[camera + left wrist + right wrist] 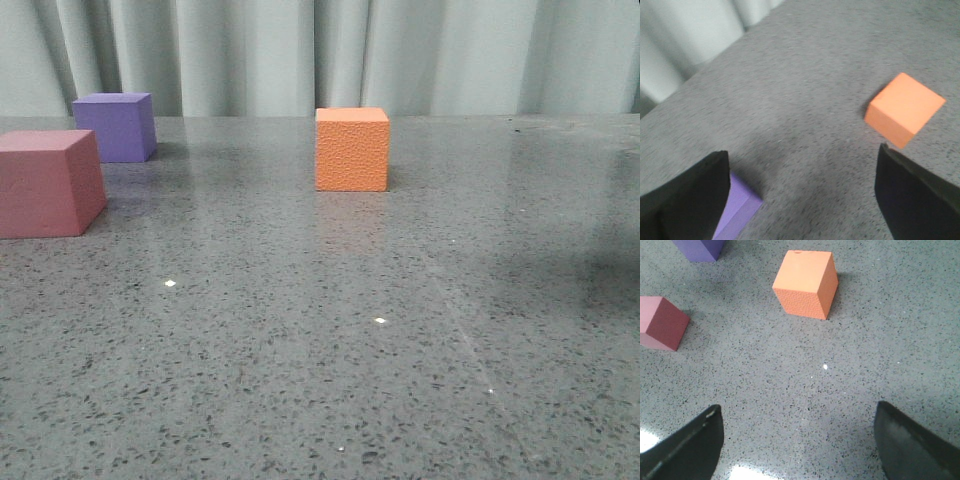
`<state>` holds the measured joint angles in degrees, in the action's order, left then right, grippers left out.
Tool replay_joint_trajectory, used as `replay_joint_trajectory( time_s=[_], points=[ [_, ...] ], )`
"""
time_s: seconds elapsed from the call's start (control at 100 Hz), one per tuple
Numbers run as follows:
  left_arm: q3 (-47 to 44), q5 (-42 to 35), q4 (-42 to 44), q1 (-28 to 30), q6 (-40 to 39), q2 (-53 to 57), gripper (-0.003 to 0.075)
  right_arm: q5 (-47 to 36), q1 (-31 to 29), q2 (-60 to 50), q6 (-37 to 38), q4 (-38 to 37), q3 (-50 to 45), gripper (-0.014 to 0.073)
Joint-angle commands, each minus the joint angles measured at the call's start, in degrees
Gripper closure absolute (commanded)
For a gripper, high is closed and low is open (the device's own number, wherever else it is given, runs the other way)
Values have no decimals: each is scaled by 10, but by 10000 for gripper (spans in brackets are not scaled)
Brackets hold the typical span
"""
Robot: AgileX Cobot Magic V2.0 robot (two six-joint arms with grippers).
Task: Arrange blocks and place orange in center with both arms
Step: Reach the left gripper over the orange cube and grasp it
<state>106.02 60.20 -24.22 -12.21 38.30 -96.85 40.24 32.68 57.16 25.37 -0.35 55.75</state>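
Grey speckled stone tabletop (pixel 400 330) before a pale pleated curtain (pixel 300 50). Three cubes are present, one of each colour. The pink cube (pixel 45 183) is cut off at the frame edge in the front view; the purple cube (pixel 737 207) is largely hidden behind one finger of the left gripper (pixel 802 200) in the left wrist view, which is blurred. The orange cube (pixel 352 149) is fully visible, standing alone on the tabletop, well apart from the other two. Neither arm appears in the front view. Two grippers are seen, each only as a pair of dark fingertips. Left gripper: jaws spread wide, empty, orange cube ahead and beyond one fingertip. Right gripper (pixel 800 440): jaws likewise spread wide and empty, orange cube well ahead of the gap, pink and purple cubes ahead and off to one side.
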Motion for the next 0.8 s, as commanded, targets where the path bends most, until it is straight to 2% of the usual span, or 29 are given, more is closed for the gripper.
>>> replay_joint_trajectory(
  time_s=[0.0, 0.13, 0.34, 0.79],
  points=[
    [51, 13, -67, -5, 47, -9, 153, -41, -1, -11, -1, 0, 14, -17],
    [86, 53, -138, -13, 134, -48, 153, -41, -1, -11, -1, 0, 14, -17],
    [94, 50, -139, -62, 242, -83, 153, -38, -1, -11, -1, 4, 14, -17],
    [94, -20, -105, -141, 294, -143, 153, -13, -1, -11, -1, 4, 14, -17]
  ],
)
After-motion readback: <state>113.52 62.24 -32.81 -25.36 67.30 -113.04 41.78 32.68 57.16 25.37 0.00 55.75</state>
